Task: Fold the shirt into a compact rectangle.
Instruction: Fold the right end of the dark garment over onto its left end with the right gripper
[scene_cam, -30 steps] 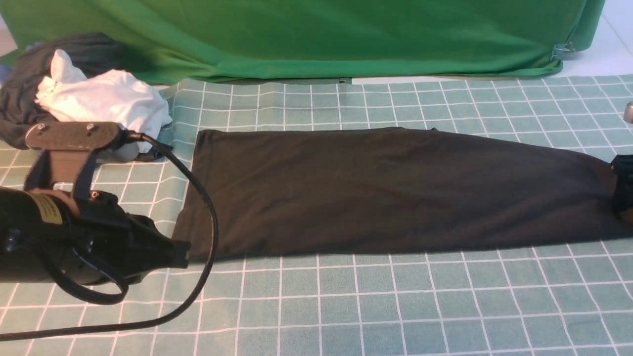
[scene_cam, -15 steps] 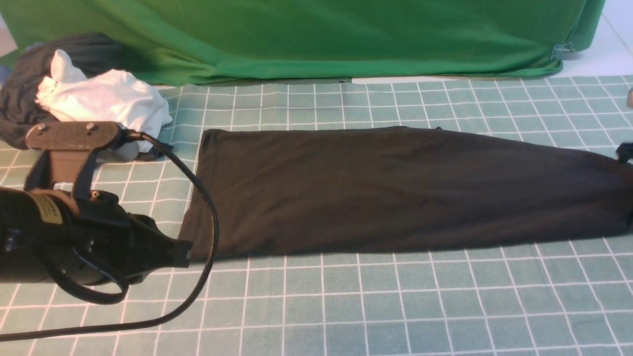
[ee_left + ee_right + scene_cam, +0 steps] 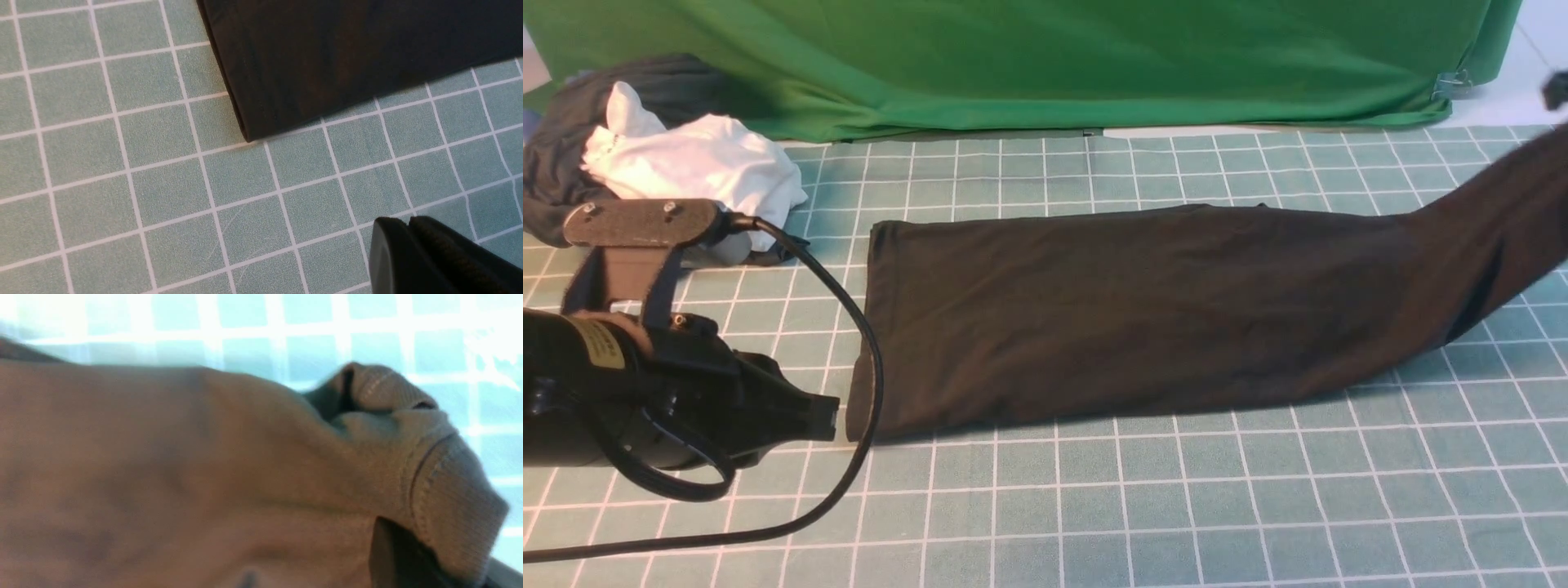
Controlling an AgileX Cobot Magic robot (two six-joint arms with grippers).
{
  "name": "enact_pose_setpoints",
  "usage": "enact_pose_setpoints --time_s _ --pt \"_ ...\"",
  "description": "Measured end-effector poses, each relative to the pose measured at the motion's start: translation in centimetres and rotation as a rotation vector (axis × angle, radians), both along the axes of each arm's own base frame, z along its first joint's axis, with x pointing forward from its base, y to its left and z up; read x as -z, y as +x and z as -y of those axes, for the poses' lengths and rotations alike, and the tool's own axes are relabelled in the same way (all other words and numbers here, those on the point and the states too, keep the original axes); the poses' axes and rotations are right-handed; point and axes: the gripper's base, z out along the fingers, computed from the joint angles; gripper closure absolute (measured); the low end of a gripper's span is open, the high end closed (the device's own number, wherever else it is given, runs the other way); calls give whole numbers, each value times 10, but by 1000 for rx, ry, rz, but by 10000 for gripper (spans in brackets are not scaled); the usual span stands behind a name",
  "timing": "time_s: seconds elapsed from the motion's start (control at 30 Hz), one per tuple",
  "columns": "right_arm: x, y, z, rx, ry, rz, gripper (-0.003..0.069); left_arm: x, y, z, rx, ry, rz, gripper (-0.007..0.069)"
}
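Surface [image 3: 1094, 506]: checked cloth filling the lower frame.
Shirt [image 3: 1135, 318]: folded band across mid-frame, long axis left-right, right end raised toward the upper right.
Left end effector [image 3: 394, 224]: fingers together, empty, just beside the shirt's lower-left corner.
Right end effector [image 3: 404, 563]: clamped on the collar end.
Change: right end lifted; left edge dragged rightward.

I see the long black shirt [image 3: 1143, 318] as thin matt cloth, its collar [image 3: 441, 490] ribbed knit; the teal checked table cover [image 3: 1176, 506] looks matt, finely grained.
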Motion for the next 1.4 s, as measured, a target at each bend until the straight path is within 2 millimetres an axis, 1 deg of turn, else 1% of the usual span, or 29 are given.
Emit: enact_pose_setpoints --time_s 0.03,0.13,0.17,0.2,0.27,0.3,0.33,0.43,0.47,0.5,0.53,0.57,0.6,0.63,0.7,0.73,0.77,0.8,0.83,0.87,0.9,0.93,0.97,1.03,1.2,1.23,1.27,1.33,1.4 --pt "-2 0 -3 -6 0 5 643 0 0 0 0 -1 3 619" --pt "-10 2 -39 -64 11 31 643 0 1 0 -1 -2 7 619" --pt "-15 0 -67 -109 23 46 643 -1 1 0 -3 -4 15 619" --pt "-17 -2 -82 -132 29 54 643 -1 2 0 -4 -6 22 619" --pt "-18 -4 -96 -152 36 59 643 -2 2 0 -5 -7 28 619" --pt "-19 -6 -108 -169 45 62 643 -2 3 0 -6 -9 35 619" --pt "-19 -10 -131 -199 74 68 643 -2 3 0 -8 -12 41 619" --pt "-22 -21 -173 -252 169 87 643 -3 4 1 -10 -16 51 619" --pt "-22 -22 -178 -258 183 87 643 -3 4 1 -10 -16 52 619" --pt "-23 -27 -194 -284 219 96 643 -3 4 1 -11 -17 56 619" --pt "-24 -30 -202 -297 246 100 643 -3 5 1 -11 -18 60 619" --pt "-25 -36 -222 -328 301 110 643 -4 5 0 -18 -19 66 619" --pt "-25 -39 -232 -343 321 114 643 -4 6 -1 -22 -19 66 619" --pt "-24 -44 -249 -365 369 115 643 -5 7 -4 -39 -18 71 619" --pt "-21 -48 -260 -381 391 109 643 -7 8 -7 -50 -13 75 619" --pt "-17 -54 -277 -404 418 97 643 -10 10 -11 -65 -4 85 619" --pt "-11 -57 -288 -418 433 86 643 -14 12 -16 -85 4 93 619" --pt "-9 -59 -292 -424 437 79 643 -15 13 -16 -85 5 96 619" --pt "-1 -64 -307 -448 450 62 643 -20 15 -22 -110 22 112 619" --pt "1 -64 -308 -447 451 60 643 -22 16 -25 -120 26 114 619" --pt "10 -69 -322 -466 466 41 643 -25 18 -30 -141 35 123 619" --pt "17 -72 -332 -472 479 24 643 -28 19 -35 -162 41 129 619" --pt "18 -73 -335 -475 486 22 643 -28 19 -35 -166 41 131 619" --pt "35 -79 -355 -488 514 -5 643 -29 19 -43 -202 48 119 619" --pt "70 -88 -385 -503 519 -45 643 -27 18 -48 -223 53 97 617" --pt "70 -89 -385 -505 520 -43 643 -27 18 -48 -223 53 97 617" --pt "80 -91 -393 -505 523 -46 638 -27 18 -48 -225 53 97 617" --pt "91 -91 -401 -493 541 -47 623 -27 18 -49 -226 53 96 617" --pt "101 -92 -407 -478 560 -58 582 -27 18 -49 -226 53 96 617"
